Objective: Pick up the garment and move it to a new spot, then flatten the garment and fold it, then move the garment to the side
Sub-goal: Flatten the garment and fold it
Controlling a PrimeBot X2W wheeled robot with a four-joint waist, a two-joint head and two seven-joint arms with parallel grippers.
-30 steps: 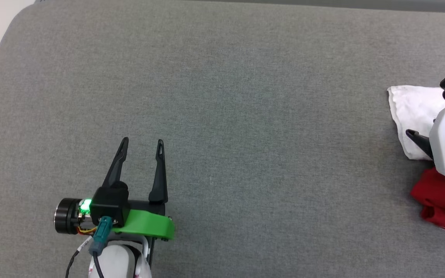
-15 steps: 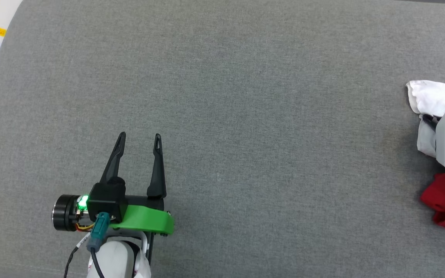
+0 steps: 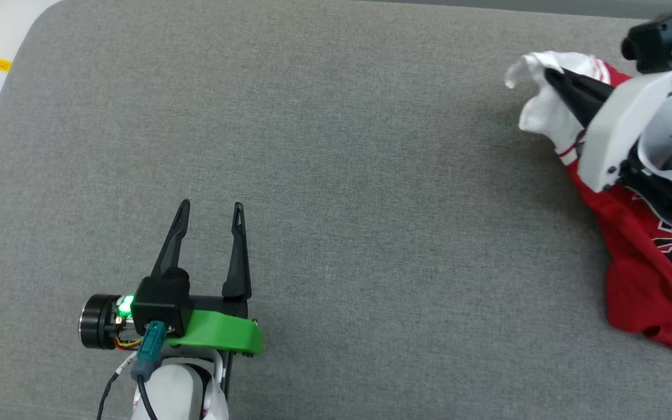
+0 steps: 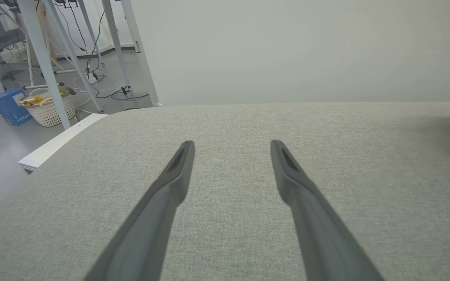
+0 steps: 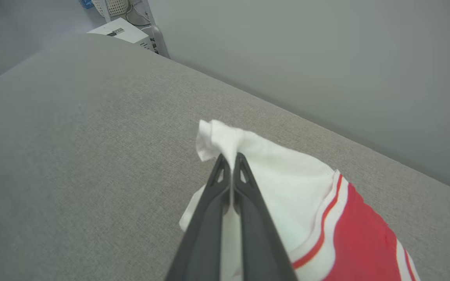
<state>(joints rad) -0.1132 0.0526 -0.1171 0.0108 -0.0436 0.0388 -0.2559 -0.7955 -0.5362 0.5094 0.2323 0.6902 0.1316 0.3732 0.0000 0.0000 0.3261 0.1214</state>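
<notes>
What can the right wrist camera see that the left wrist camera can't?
Right wrist view: the right gripper, its jaws shut on the white sleeve of the garment, with the red body and striped trim beside it. Left wrist view: the left gripper, jaws open and holding nothing, plus a white basket, a blue box and metal table legs on the floor beyond. A blur at its right edge is too unclear to name. Both: the grey padded surface and a plain pale wall behind it.

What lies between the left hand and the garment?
Bare grey fabric surface; in the head view nothing sits between the left hand and the garment.
</notes>
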